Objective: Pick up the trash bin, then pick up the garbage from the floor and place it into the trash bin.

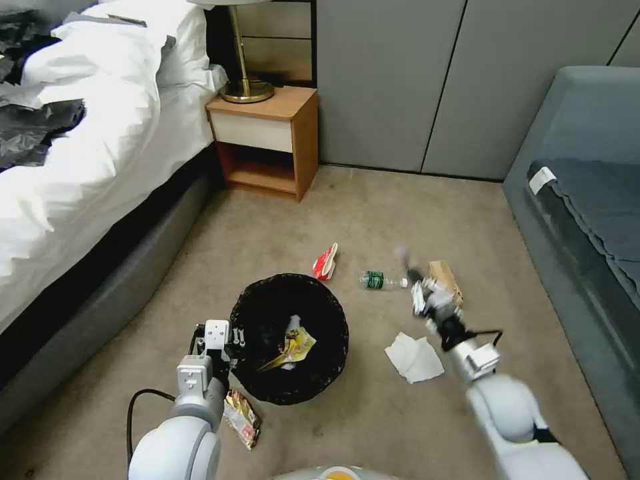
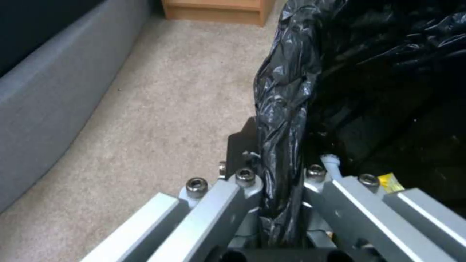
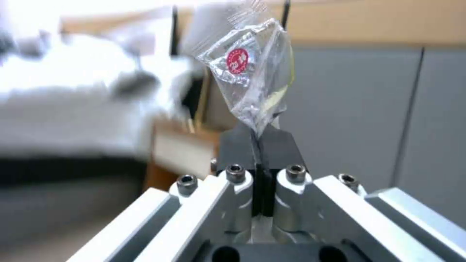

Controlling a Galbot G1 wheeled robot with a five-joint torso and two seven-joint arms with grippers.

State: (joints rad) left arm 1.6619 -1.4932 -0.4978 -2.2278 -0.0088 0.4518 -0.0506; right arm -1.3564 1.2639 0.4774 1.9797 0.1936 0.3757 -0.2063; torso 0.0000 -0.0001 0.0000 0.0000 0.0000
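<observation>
Left arm: my left gripper (image 1: 230, 340) reaches forward and low at the near-left edge of the trash bin (image 1: 289, 338), wrist about level.
Left grip: my fingers are clamped on the bin's rim, one outside and one inside, with the black bag (image 2: 286, 120) bunched between them.
Right arm: stretched forward and to my right, raised above the carpet (image 1: 373, 200), my right gripper (image 1: 419, 283) tipped upward.
Right grip: jaws pressed together on the bottom corner of a clear wrapper (image 3: 252, 72) with a red round mark; the wrapper stands up from the fingertips.
Trash bin: in front of me on the left side, mouth open, with a yellow wrapper (image 1: 293, 347) and white scraps inside.
Garbage on the floor: a gold wrapper (image 1: 242, 417) lies just beside the bin's near side; a red and white packet (image 1: 325, 261) just past its far rim; a green-label bottle (image 1: 381, 281), a brown paper bag (image 1: 445, 279) and a crumpled tissue (image 1: 414, 357) lie to its right.
</observation>
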